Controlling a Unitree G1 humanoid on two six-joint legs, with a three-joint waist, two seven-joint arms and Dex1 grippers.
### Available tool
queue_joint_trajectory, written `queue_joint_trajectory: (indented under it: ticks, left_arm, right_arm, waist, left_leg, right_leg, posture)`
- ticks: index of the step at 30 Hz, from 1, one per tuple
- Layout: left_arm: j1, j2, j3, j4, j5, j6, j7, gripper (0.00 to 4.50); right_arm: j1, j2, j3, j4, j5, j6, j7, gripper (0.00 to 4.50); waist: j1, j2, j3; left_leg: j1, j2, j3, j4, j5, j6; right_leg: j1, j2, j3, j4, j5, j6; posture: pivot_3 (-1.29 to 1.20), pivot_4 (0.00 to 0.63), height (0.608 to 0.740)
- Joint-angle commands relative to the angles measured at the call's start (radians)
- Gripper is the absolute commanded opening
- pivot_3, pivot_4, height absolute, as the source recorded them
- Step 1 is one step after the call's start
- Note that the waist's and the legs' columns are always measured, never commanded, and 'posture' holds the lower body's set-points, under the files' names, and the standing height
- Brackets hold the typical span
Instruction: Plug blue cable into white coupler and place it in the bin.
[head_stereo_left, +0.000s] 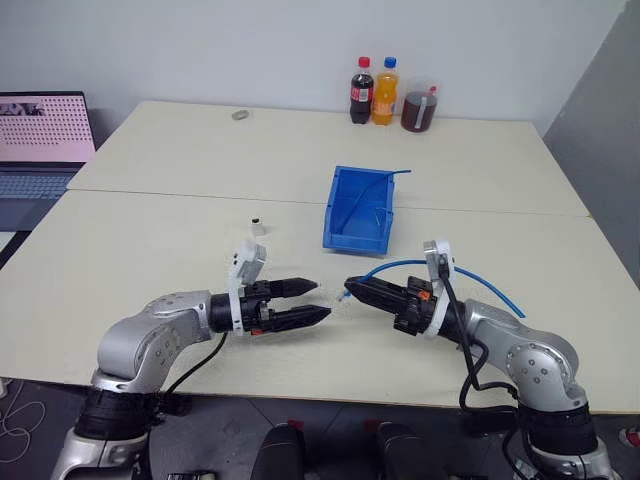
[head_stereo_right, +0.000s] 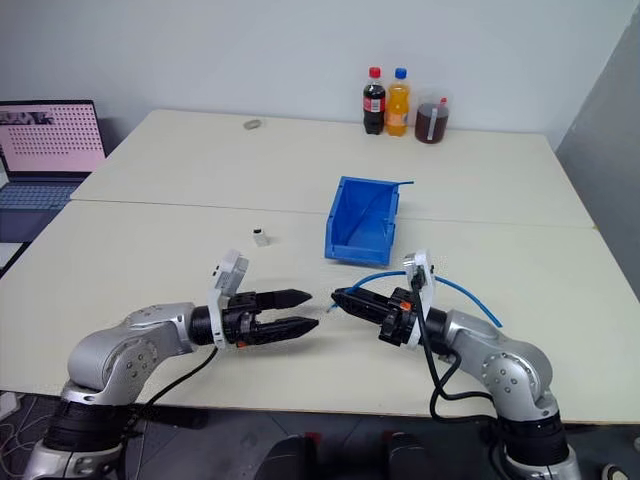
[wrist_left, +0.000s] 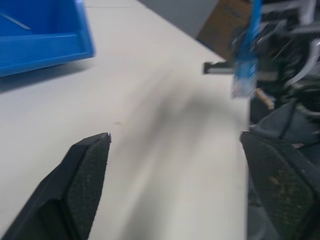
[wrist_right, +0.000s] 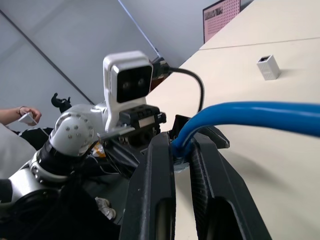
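Your left gripper (head_stereo_left: 315, 301) sits at lower centre of the head view with its two black fingers (wrist_left: 87, 175) spread wide apart and nothing between them; it touches no object and hangs well above the table (head_stereo_left: 150, 240). Your right gripper (head_stereo_left: 350, 290) faces it from the right, tip to tip with a small gap between the two. Its fingers are clenched on the cable (head_stereo_left: 470, 278) near one end, and in the right wrist view you see the cable (wrist_right: 260, 117) pinched between them. The rest of the cable arcs back over the right wrist toward the right of the frame. The coupler (head_stereo_left: 257, 226) stands alone on the table, above and left of the left gripper, well apart from both grippers. The bin (head_stereo_left: 350, 225) lies at centre frame, beyond the grippers, its low lip toward you.
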Motion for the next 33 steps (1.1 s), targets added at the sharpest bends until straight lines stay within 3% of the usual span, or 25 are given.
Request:
queue_joint_trajectory:
  ticks: [1, 8, 12, 24, 33]
  left_arm:
    - [0.049, -0.051, 0.078, -0.032, 0.126, -0.163, 0.183, 4.50]
    - [0.049, -0.238, 0.086, 0.032, 0.399, -0.246, 0.647, 4.50]
    - [-0.037, -0.316, 0.065, 0.131, 0.492, -0.238, 0.794, 4.50]
    - [-0.320, -0.383, 0.064, 0.447, 0.552, -0.173, 0.912, 4.50]
    - [-0.431, -0.389, 0.082, 0.610, 0.534, -0.218, 0.903, 4.50]
  right_arm:
    - [-0.013, -0.010, -0.028, 0.003, -0.028, -0.041, -0.007, 0.13]
    - [-0.028, -0.008, -0.019, 0.037, -0.063, -0.064, -0.003, 0.13]
    - [-0.046, -0.006, -0.010, 0.055, -0.078, -0.070, 0.005, 0.13]
    - [-0.042, 0.000, -0.010, 0.047, -0.103, -0.080, -0.007, 0.13]
    - [-0.030, 0.001, -0.008, 0.033, -0.110, -0.080, -0.017, 0.12]
  waist:
    - [0.001, 0.000, 0.000]
    - [0.004, 0.000, 0.000]
    - [0.004, -0.001, 0.000]
    - [0.004, -0.001, 0.000]
    - [0.003, -0.002, 0.000]
  left_leg:
    - [0.000, 0.000, 0.000, 0.000, 0.000, 0.000]
    - [-0.001, -0.001, 0.000, 0.000, 0.000, 0.000]
    - [-0.001, -0.001, 0.000, 0.000, 0.000, 0.000]
    - [-0.002, -0.002, 0.000, 0.000, 0.000, 0.000]
    - [-0.002, -0.002, 0.000, 0.000, 0.000, 0.000]
  right_leg:
    - [0.000, 0.000, 0.000, 0.000, 0.000, 0.000]
    - [0.001, -0.001, 0.000, -0.001, 0.001, 0.000]
    - [0.001, 0.000, 0.000, -0.002, 0.002, 0.001]
    - [0.001, 0.000, -0.001, -0.003, 0.002, 0.001]
    - [0.001, 0.000, -0.001, -0.004, 0.002, 0.001]
  posture:
    - [0.00, 0.150, 0.740]
    - [0.00, 0.150, 0.740]
    - [0.00, 0.150, 0.740]
    - [0.00, 0.150, 0.740]
    - [0.00, 0.150, 0.740]
